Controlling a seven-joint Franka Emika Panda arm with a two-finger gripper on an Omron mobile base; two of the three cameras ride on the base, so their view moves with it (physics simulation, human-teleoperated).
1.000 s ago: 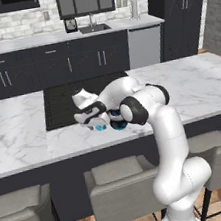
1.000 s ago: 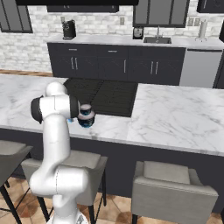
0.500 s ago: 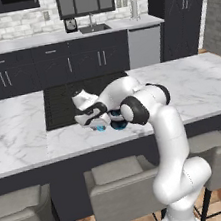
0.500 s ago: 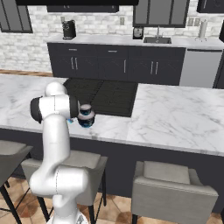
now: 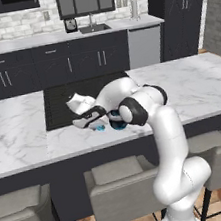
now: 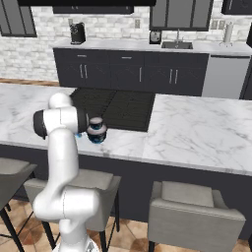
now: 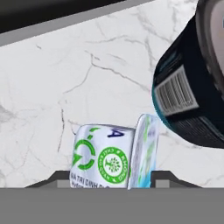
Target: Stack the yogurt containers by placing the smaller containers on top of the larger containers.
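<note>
Left base view: the arm is bent low over the marble bench (image 5: 20, 132), with the tool (image 5: 95, 123) just in front of the black cooktop (image 5: 63, 102). A bit of the light-blue cup (image 5: 100, 127) peeks out under the tool, right at the front edge of the cooktop, and a dark cup (image 5: 116, 122) sits just beside it, mostly hidden by the arm's wrist.

Right base view: the arm covers the tool. The dark cup (image 6: 96, 130) stands upright on the bench (image 6: 197, 133), near the middle of the cooktop's (image 6: 118, 106) front edge, pale top and blue base visible. A sliver of light blue shows beside it, against the arm.

Hand view: the light-blue cup (image 7: 103, 159) lies tipped, its green-logo side and lid edge facing the camera, down between the tool's tips. The tool looks closed in on this cup. The dark cup (image 7: 192, 100) looms just beside it, barcode label showing. Marble bench (image 7: 65, 74) runs back to the cooktop edge.
</note>
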